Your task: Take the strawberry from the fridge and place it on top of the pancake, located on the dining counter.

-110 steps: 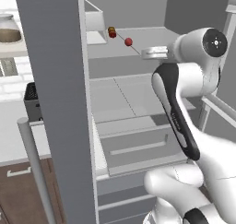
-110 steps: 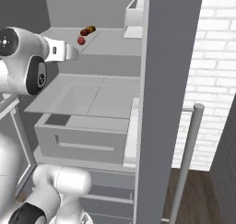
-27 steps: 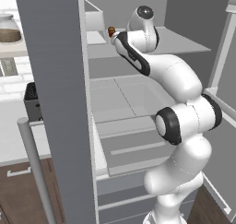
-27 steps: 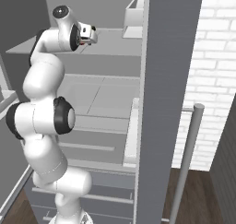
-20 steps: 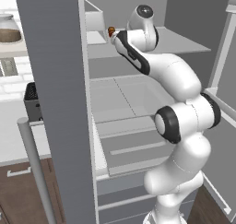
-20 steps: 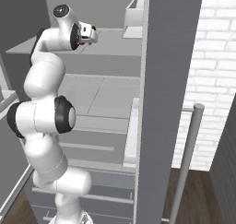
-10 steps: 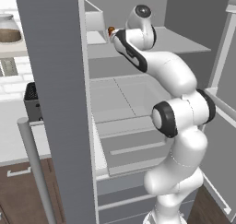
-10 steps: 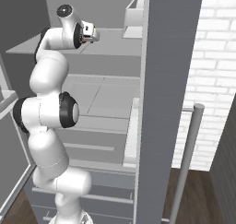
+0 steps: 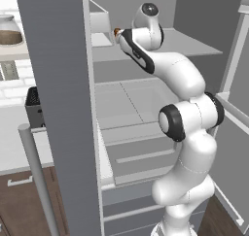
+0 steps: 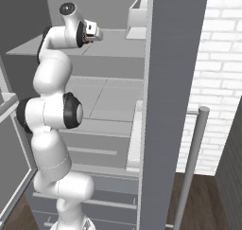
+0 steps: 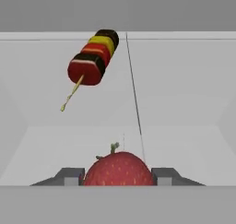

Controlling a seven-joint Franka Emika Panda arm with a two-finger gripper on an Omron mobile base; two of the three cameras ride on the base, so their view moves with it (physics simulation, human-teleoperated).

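- Fridge (image 9: 146,109): doors open, arm reaching to its top shelf.
- Skewer (image 11: 92,59): lies just beyond the berry (a careless pull-out could knock it).
- Strawberry (image 11: 119,170): sits between the fingers (image 11: 163,174), apparently clamped; it is round and may slip.

fridge (image 9: 63,84) top shelf (image 11: 184,89), flat grey: strawberry (image 11: 119,168) on its near part, kebab skewer (image 11: 91,61) lying farther back to the left, white bin (image 10: 138,16) at its door-side end.
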